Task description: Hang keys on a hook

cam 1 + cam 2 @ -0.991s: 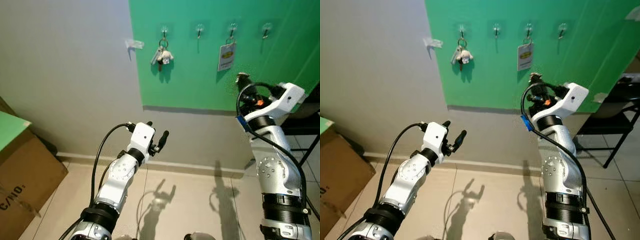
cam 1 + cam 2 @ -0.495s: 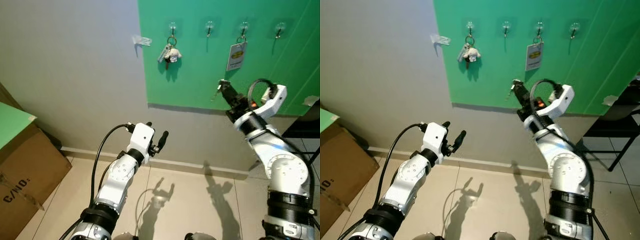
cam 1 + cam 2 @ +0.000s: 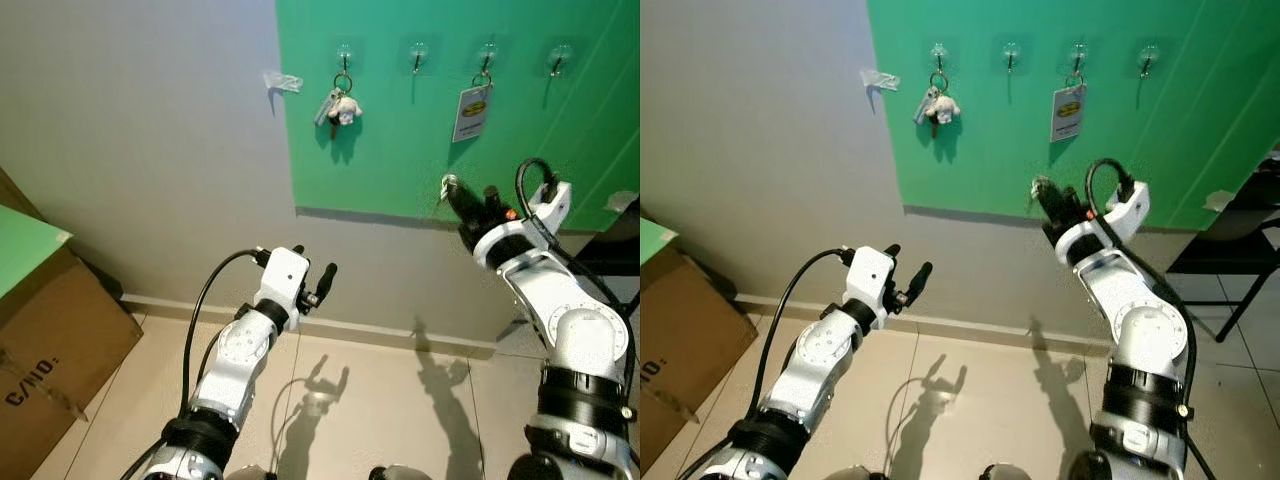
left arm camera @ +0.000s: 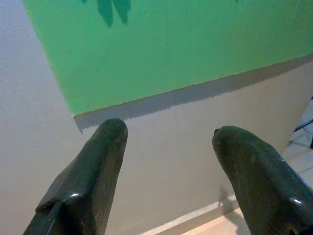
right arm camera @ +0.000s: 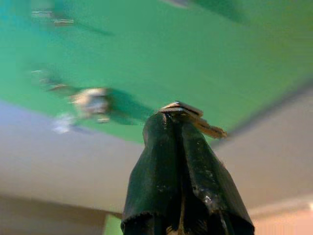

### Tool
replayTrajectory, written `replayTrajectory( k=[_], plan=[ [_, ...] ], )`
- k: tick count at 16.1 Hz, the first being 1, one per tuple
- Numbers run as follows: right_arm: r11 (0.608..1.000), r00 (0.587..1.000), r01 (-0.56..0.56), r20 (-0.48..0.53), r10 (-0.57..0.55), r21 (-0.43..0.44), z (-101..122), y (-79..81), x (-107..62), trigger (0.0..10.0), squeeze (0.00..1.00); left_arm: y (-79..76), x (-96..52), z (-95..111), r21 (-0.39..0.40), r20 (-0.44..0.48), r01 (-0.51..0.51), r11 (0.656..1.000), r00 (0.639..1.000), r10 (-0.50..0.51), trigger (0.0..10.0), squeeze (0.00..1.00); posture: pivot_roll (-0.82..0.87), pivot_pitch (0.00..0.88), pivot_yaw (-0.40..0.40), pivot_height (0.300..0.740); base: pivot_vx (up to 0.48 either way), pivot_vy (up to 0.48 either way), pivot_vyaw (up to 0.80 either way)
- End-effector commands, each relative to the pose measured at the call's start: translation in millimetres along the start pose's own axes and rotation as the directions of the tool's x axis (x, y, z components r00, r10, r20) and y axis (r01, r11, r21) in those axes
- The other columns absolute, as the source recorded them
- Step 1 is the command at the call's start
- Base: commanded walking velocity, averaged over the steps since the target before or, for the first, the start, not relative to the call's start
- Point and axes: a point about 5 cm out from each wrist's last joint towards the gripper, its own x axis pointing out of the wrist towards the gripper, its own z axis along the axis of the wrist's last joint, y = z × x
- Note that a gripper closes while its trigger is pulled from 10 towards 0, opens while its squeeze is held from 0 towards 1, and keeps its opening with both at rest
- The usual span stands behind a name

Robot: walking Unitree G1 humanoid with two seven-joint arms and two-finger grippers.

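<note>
While your right gripper (image 3: 452, 190), right of centre, pinches the keys (image 5: 193, 117), expect light, slippery, dangling metal; grip the ring. Left gripper (image 4: 168, 161) hangs open.

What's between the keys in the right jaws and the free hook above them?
Nothing visible. The right gripper, shut on the keys, is below the hooks, with bare green wall up to the free hook. The tag hangs one hook over.

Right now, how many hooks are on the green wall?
4, in one row: the first holds keys, the second is bare, the third holds a tag, the fourth is bare.
</note>
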Motion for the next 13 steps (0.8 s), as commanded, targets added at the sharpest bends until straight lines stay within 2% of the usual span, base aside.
replayTrajectory(
  k=[1,2,3,4,5,6,7,8,9,10,11,13],
  plan=[
    [0.995,0.995,0.095,-0.025,-0.095,0.002,-4.3,-11.8,0.8,10.0,0.00,-1.4,1.2,1.4,0.009,-0.002,0.010,1.000,1.000,-0.010,10.0,0.00,-0.15,0.048,0.004,0.740,0.000,0.000,0.00],
    [0.993,0.994,0.106,-0.036,-0.108,-0.044,-7.2,-14.2,-0.3,10.0,0.00,-1.3,1.3,1.4,0.010,-0.003,0.011,1.000,1.000,-0.011,10.0,0.00,-0.15,0.045,0.005,0.740,0.000,0.000,0.00],
    [0.981,0.993,0.107,-0.030,-0.113,-0.161,-8.5,-14.3,-1.6,10.0,0.00,-1.5,1.4,1.5,0.012,-0.003,0.013,1.000,1.000,-0.013,10.0,0.00,-0.15,0.045,0.005,0.740,0.000,0.000,0.00],
    [0.971,0.994,0.101,-0.021,-0.108,-0.215,-7.8,-12.9,-1.8,10.0,0.00,-1.4,1.4,1.5,0.014,-0.003,0.014,1.000,1.000,-0.014,10.0,0.00,-0.15,0.042,0.007,0.740,0.000,0.000,0.00],
    [0.939,0.997,0.076,0.033,-0.069,-0.336,-3.0,-6.9,-2.4,10.0,0.00,-1.1,1.4,1.6,0.019,-0.003,0.016,1.000,1.000,-0.016,10.0,0.00,-0.15,0.041,0.007,0.740,0.000,0.000,0.00],
    [0.692,0.993,0.089,0.121,-0.002,-0.717,3.6,4.7,-4.1,10.0,0.00,-0.6,1.3,1.8,0.023,-0.002,0.016,1.000,1.000,-0.016,10.0,0.00,-0.15,0.035,0.006,0.740,0.000,0.000,0.00],
    [0.348,0.990,0.058,0.098,0.099,-0.936,-3.2,14.3,-6.5,10.0,0.00,-0.3,1.3,2.0,0.025,-0.002,0.016,1.000,1.000,-0.015,10.0,0.00,-0.15,0.030,0.007,0.740,0.000,0.000,0.00],
    [0.068,0.988,0.039,0.049,0.148,-0.997,-11.0,15.4,-7.1,10.0,0.00,-0.2,1.3,1.8,0.027,-0.002,0.016,1.000,1.000,-0.016,10.0,0.00,-0.15,0.029,0.008,0.740,0.000,0.000,0.00],
    [-0.149,0.985,0.024,-0.002,0.174,-0.988,-17.4,12.9,-8.0,10.0,0.00,-0.2,1.3,1.7,0.028,-0.003,0.017,0.999,1.000,-0.017,10.0,0.00,-0.15,0.029,0.008,0.740,0.000,0.000,0.00],
    [-0.418,0.978,0.003,-0.085,0.191,-0.908,-25.6,7.5,-9.3,10.0,0.00,-0.4,1.5,1.7,0.029,-0.003,0.018,0.999,1.000,-0.018,10.0,0.00,-0.15,0.030,0.007,0.740,0.000,0.000,0.00],
    [-0.575,0.976,-0.016,-0.138,0.170,-0.818,-28.0,-1.9,-10.3,10.0,0.00,-0.6,1.6,1.9,0.030,-0.002,0.019,0.999,1.000,-0.019,10.0,0.00,-0.15,0.031,0.007,0.740,0.000,0.000,0.00],
    [-0.729,0.972,0.015,-0.161,0.172,-0.684,-18.4,-9.8,-11.2,10.0,0.00,-0.7,1.7,2.4,0.031,0.000,0.018,0.999,1.000,-0.018,10.0,0.00,-0.15,0.039,0.007,0.740,0.000,0.000,0.00]
  ],
)
